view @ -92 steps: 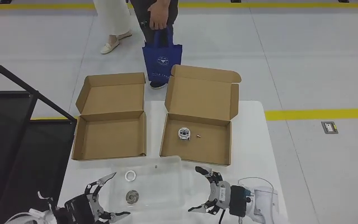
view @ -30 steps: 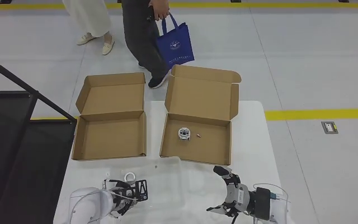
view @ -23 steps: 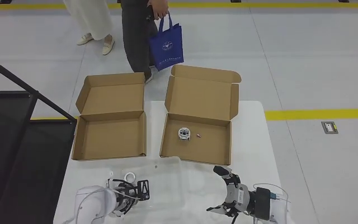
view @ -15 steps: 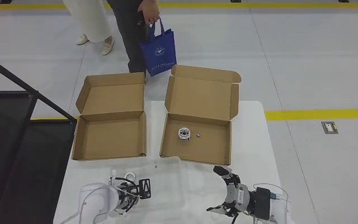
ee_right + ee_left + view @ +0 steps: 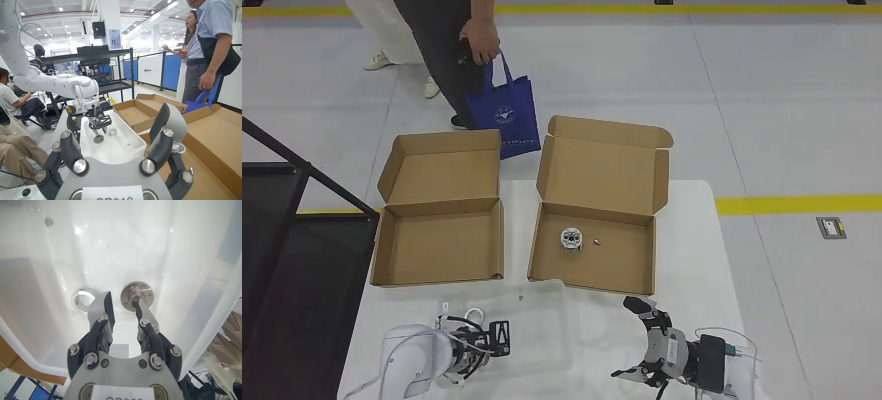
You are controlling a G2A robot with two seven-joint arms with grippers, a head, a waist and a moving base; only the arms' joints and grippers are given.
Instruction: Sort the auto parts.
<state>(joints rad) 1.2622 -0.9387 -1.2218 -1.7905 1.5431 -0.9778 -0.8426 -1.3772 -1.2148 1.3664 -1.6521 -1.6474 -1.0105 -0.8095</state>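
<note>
- Your left gripper (image 5: pixel 122 301) has its jaws parted and grips nothing. One fingertip (image 5: pixel 137 303) sits at the centre bore of the flanged disc (image 5: pixel 128 292), and the other is down outside the disc's rim.
- Just beside that outer finger lies a metal ring (image 5: pixel 79 309), apart from the disc.
- Both parts rest on the floor of the white tray (image 5: pixel 189 285), whose walls hem the gripper in on either side. A dark speck (image 5: pixel 48 221) lies farther ahead.
- The right wrist view shows what the left one cannot: the left gripper pointing down at a slant onto the disc, with the nearer cardboard box (image 5: pixel 132 113) beyond the tray.
- Your right gripper (image 5: pixel 640 345) hangs wide open, holding nothing, well apart from the left one. It is close to the farther cardboard box (image 5: pixel 622 265), which holds a round part (image 5: pixel 571 238) and a small pin (image 5: pixel 191 169).
</note>
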